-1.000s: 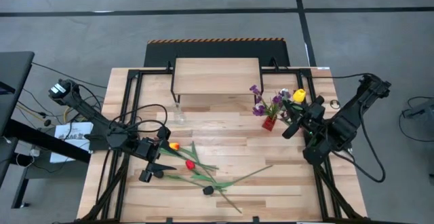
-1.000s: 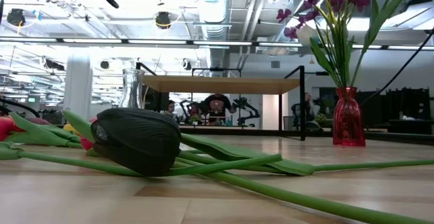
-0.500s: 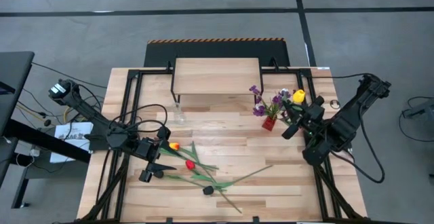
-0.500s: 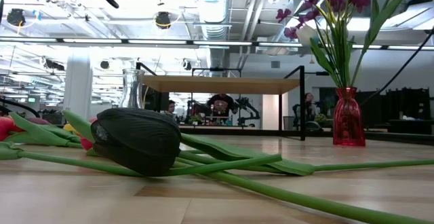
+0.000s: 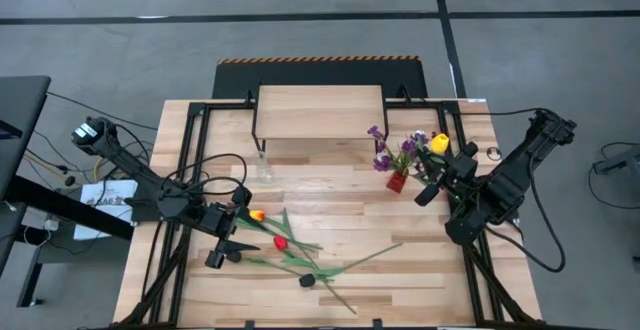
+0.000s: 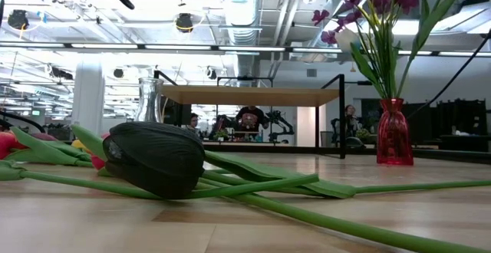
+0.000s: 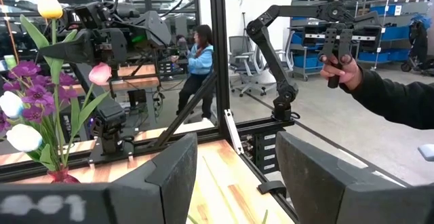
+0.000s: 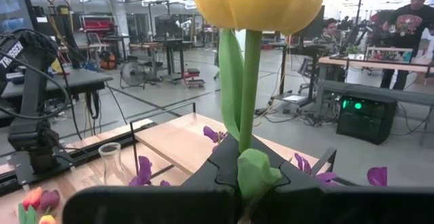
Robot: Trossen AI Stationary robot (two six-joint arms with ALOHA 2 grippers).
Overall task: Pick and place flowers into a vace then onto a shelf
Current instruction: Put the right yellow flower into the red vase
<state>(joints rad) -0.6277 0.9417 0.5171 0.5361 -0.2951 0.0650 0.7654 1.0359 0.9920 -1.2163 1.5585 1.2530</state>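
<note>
Almost nothing changed over the last second: same layout in high and low views, only a slight shift of the right tool beside the red vase.

Right tool clamped shut on the stem of a yellow tulip, bloom held up just right of the vase. In the right wrist view, stem pinched between the dark fingers, head upright above them. Not yet in the vase.

Red vase standing on the surface at right, near the shelf's right leg, already holding purple sprigs and pale blooms. Shelf at the far middle, top bare. Clear glass vase just near its left leg.

Left tool at the near left, fingers partly open, nothing between them, close to the loose flowers: orange, red and black heads lying across the near middle.

Judged from this stillness: a pause before lowering the yellow stem into the vase mouth. Several flowers left, then the vase to the shelf.
</note>
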